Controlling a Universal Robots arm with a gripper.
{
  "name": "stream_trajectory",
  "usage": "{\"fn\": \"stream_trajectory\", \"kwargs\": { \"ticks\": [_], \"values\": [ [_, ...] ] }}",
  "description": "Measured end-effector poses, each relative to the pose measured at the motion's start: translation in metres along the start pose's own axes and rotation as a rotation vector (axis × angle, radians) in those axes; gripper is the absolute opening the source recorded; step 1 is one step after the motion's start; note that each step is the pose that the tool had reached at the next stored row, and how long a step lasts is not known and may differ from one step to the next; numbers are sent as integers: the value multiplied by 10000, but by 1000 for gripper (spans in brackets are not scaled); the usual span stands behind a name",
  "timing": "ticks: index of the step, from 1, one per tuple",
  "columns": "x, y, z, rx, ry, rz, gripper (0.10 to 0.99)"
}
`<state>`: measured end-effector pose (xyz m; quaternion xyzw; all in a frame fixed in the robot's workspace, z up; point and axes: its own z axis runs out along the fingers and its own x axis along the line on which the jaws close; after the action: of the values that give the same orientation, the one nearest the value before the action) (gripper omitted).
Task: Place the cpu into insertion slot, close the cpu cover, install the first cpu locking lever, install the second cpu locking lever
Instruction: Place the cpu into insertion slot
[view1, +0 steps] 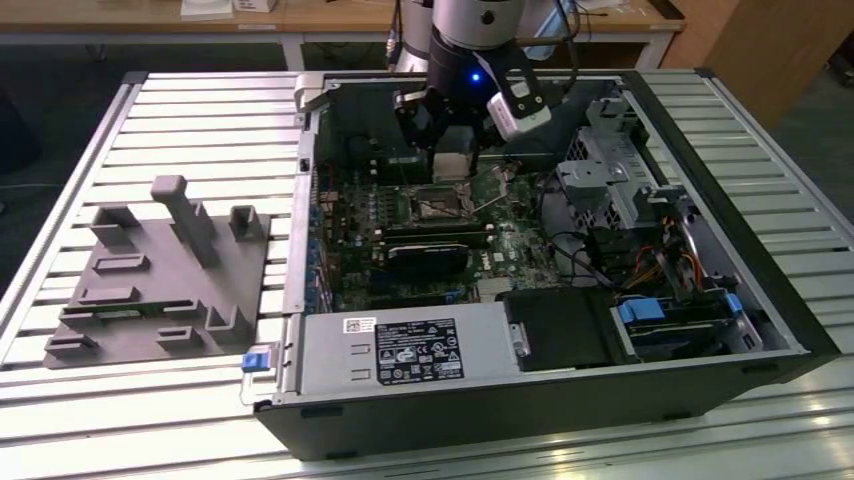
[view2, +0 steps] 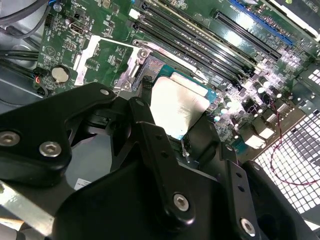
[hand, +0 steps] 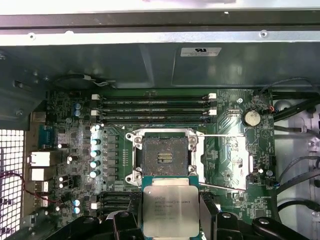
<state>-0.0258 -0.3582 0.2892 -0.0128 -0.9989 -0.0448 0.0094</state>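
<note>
At the first of four steps, by the look of it. Clamps the small flat square chip with the pale silver metal top, the cpu (hand: 171, 210), by two opposite edges in the black two-fingered gripper (view1: 454, 167). Hangs at twelve o'clock of the small square silver-rimmed insertion slot (view1: 437, 208) in the exterior view, inside the open dark computer case (view1: 534, 400).

Not seated yet: in the first wrist view, a bare dark centre in the slot on the green circuit board (hand: 230, 107), with the chip just short of its rim. Beside the slot, swung open flat, the thin silvery windowed frame plate, the cpu cover (hand: 243, 165). Alongside it, unlatched, thin silvery wire levers (hand: 222, 135). Left to do, then: seating, cover and both levers.

At nine o'clock of the case, a grey moulded fixture tray (view1: 147, 280) on the slatted metal table (view1: 200, 110).

Hard to judge: height of the chip above the board. Cut off in both wrist views: the far edge of the chip, behind the gripper body. Too small to tell: the chip's corner marks against the slot's.
</note>
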Motion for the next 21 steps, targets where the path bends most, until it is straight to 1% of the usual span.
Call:
{"fn": "stream_trajectory", "kwargs": {
  "ticks": [4, 13, 21],
  "values": [
    [0, -1, 18, -3, -1, 0, 541],
    [-2, -9, 107, -21, 0, 0, 541],
    [-2, -10, 118, -35, -1, 0, 541]
  ]
}}
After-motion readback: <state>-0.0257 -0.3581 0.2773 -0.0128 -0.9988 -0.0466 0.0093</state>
